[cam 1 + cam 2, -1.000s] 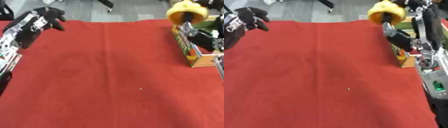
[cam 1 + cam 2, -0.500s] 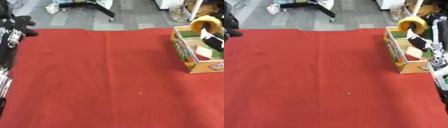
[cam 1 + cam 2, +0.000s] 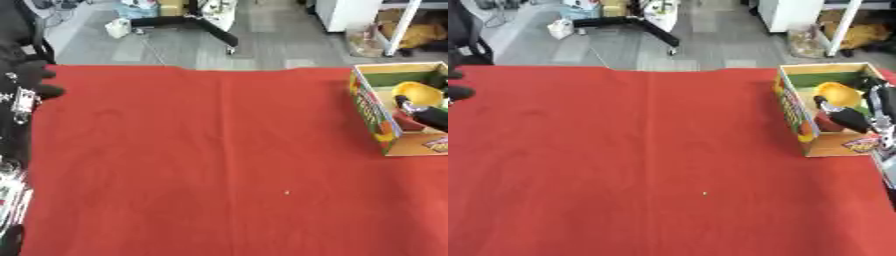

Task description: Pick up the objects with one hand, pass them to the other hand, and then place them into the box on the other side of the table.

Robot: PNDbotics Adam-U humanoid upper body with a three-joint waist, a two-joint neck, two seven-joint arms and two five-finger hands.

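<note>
Reaching into the open cardboard box with colourful printed sides point(image 3: 798, 117) at the right edge of the table, the robot's right hand point(image 3: 846, 116) sat low inside it, its black fingers point(image 3: 839, 111) laid against a round yellow object point(image 3: 836, 93). Whether those fingers were curled round the object or merely touching it could not be told. The yellow object lay within the box walls, toward the far half of the box, below the green inner face of its far wall. The silver and black forearm point(image 3: 882, 107) came in from the right border and crossed the near right side of the box.

The left hand point(image 3: 33, 80) showed at the left border, over the far left part of the red cloth covering the table point(image 3: 210, 160), with its dark fingers bent inward and nothing in them. The left arm point(image 3: 16, 150), black with silver parts, ran down that same border to the lower corner.

Half a second before, the yellow object had been held above the box rim; it had since gone down inside. A second before, it had been raised high over the box's far end. The whole view had shifted over that time as well, so the camera had moved. Grey floor and a black wheeled stand base point(image 3: 179, 22) lay beyond the table.
</note>
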